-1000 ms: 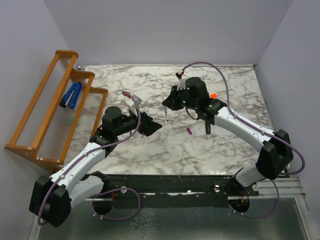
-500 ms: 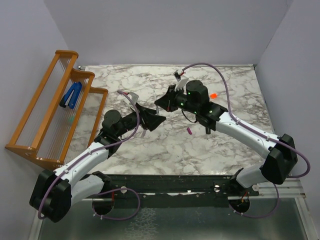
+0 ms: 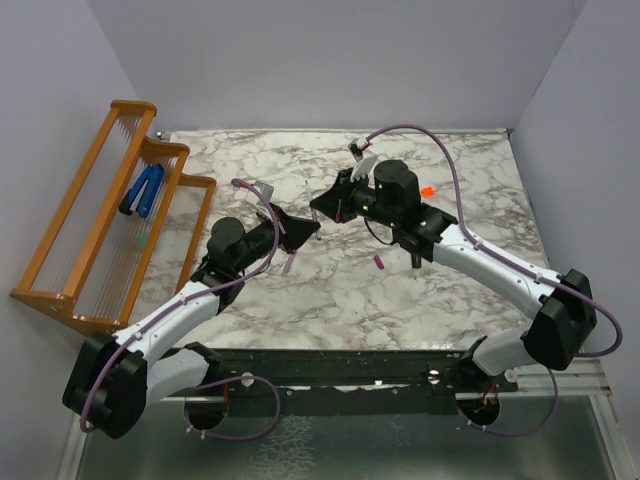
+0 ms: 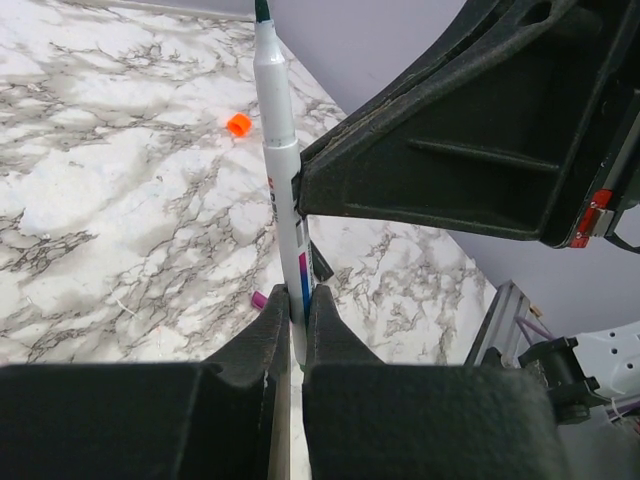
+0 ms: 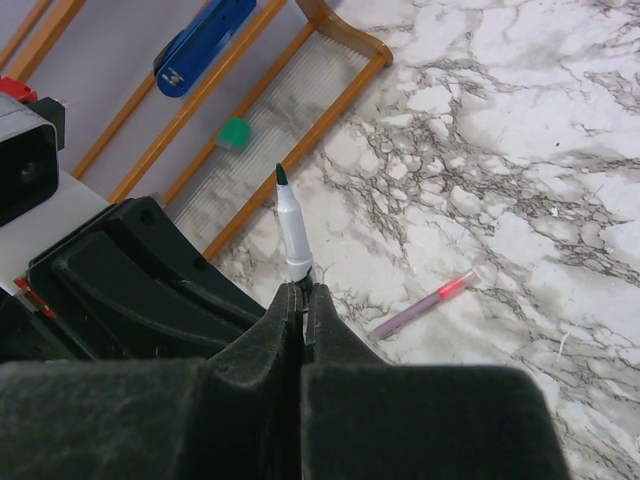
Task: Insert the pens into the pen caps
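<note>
Both grippers hold one thin white-grey pen (image 4: 276, 130) in the air over the table's middle. My left gripper (image 4: 297, 300) is shut on its lower barrel, by the coloured label. My right gripper (image 5: 303, 290) is shut on the same pen (image 5: 293, 228), whose dark tip points up and away. In the top view the left gripper (image 3: 307, 229) and right gripper (image 3: 319, 208) nearly meet. A dull pink pen (image 3: 290, 263) lies on the marble below them. An orange cap (image 3: 427, 191) and a magenta cap (image 3: 380, 262) lie loose to the right. A black marker (image 3: 415, 256) lies beside the right arm.
A wooden rack (image 3: 110, 215) stands along the left edge with a blue clip-shaped object (image 3: 142, 192) and a small green piece (image 5: 235, 132) on it. Grey walls close in the back and both sides of the marble table (image 3: 470, 160).
My left gripper has moved up and forward to the white pen and shut on it. The right gripper shifted a little left, still shut on the pen.
</note>
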